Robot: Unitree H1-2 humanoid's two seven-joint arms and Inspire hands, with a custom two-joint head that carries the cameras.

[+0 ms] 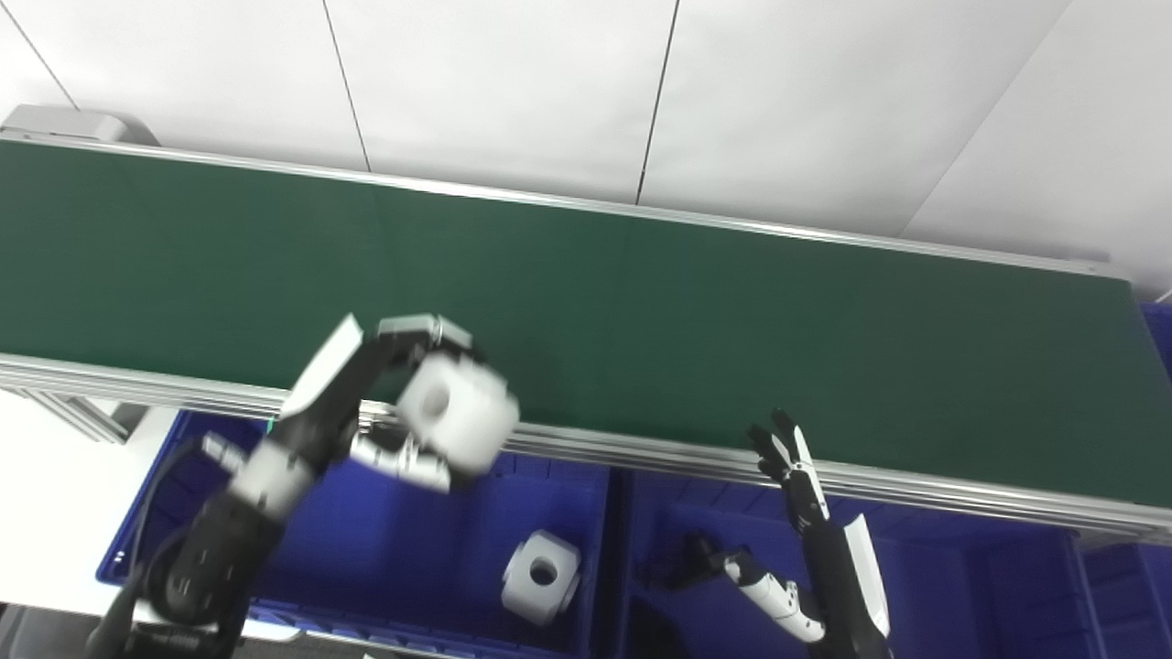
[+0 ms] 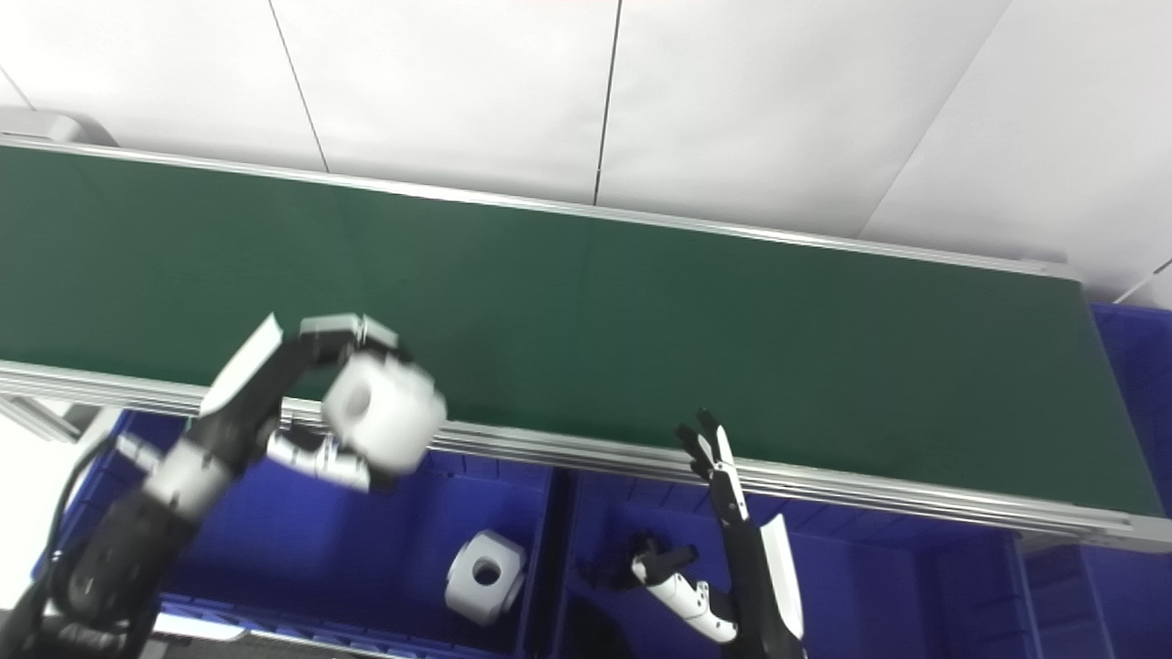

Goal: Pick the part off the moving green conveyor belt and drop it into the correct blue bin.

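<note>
The left robot hand (image 1: pixel 403 403) holds the white part (image 1: pixel 458 414) by opposite flat faces (rigid, light, probably smooth); the right robot hand (image 1: pixel 787 540) waits, fingers spread.

Behind everything stands a plain white wall (image 1: pixel 513 82) of large flat panels, split by thin dark seams (image 1: pixel 657 101) that run up from behind the long frame and lean a little apart toward the top. The light on it is even and soft, with no hard shadows. At the far left, a grey rounded housing (image 1: pixel 73 124) sits against the wall. Low on the left lies a pale white surface (image 1: pixel 46 476).
</note>
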